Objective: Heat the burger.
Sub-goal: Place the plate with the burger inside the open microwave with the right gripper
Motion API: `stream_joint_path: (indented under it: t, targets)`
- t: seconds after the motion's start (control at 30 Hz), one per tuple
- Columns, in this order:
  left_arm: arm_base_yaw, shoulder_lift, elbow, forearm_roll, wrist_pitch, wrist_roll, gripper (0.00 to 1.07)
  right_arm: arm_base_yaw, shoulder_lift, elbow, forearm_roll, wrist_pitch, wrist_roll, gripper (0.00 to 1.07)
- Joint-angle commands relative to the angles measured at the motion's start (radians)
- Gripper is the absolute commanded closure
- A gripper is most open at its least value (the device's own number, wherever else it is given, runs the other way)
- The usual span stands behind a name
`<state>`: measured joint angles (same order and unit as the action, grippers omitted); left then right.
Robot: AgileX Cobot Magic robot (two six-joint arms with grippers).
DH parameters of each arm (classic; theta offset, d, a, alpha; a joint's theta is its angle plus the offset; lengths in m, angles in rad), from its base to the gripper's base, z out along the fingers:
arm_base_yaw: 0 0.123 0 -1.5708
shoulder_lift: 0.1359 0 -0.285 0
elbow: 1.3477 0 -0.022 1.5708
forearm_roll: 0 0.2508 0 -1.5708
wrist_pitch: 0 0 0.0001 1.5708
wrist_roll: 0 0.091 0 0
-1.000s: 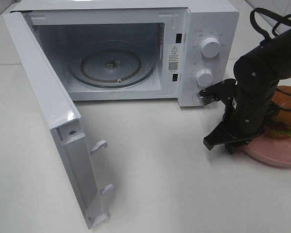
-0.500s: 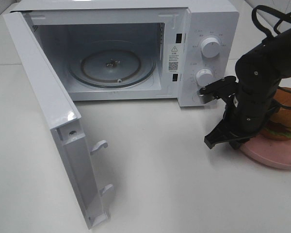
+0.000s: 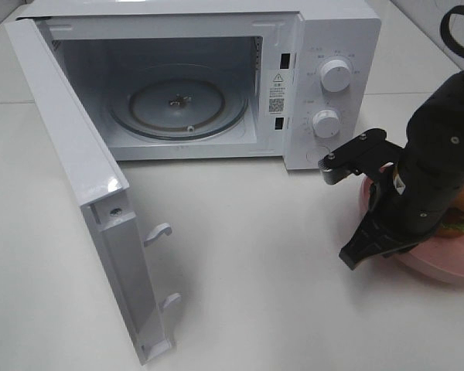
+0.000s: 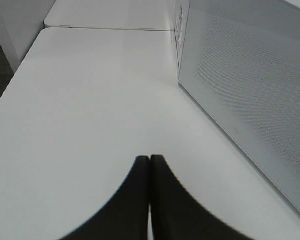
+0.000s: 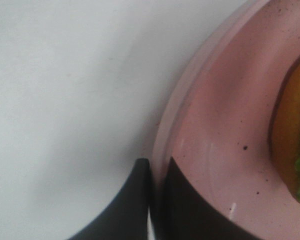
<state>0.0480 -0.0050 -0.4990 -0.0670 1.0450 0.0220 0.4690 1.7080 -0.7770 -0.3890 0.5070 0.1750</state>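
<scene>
Pink in colour, the plate [image 5: 215,115] is clamped at its rim by the right fingers [image 5: 132,200]. One finger is set outside the rim, over the white table [image 5: 65,75]. The other is set inside the rim, on the plate surface, and the rim is pinched between them.

The burger [image 5: 289,130] is carried on the same plate, inward of the clamped rim. It is not touched by the fingers, and a band of bare plate is seen between the two. Only its brown bun edge and some green lettuce are shown in the right wrist view.

In the exterior high view the burger is largely hidden behind the right arm. It is located at the right of the table, near the control side of the microwave [image 3: 332,31]. The microwave door [image 3: 69,154] is swung wide open and the glass turntable [image 3: 178,108] is exposed.

The left fingers [image 4: 135,200] are pressed together with nothing held. They are positioned above the table, beside a perforated panel [image 4: 250,90].
</scene>
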Motion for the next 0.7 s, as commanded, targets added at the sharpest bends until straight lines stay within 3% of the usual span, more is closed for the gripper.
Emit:
stream_joint_path:
  t: [0.03, 0.4, 0.7]
  targets:
    - [0.002, -0.02, 0.004, -0.004, -0.009, 0.0, 1.07, 0.034, -0.032, 0.022, -0.042, -0.006, -0.012, 1.07]
    - [0.002, -0.02, 0.004, -0.004, -0.009, 0.0, 1.07, 0.206, -0.191, 0.14, -0.212, -0.01, 0.036, 1.07]
    - [0.002, -0.02, 0.004, -0.004, -0.009, 0.0, 1.07, 0.366, -0.288, 0.186, -0.213, -0.019, -0.241, 1.07]
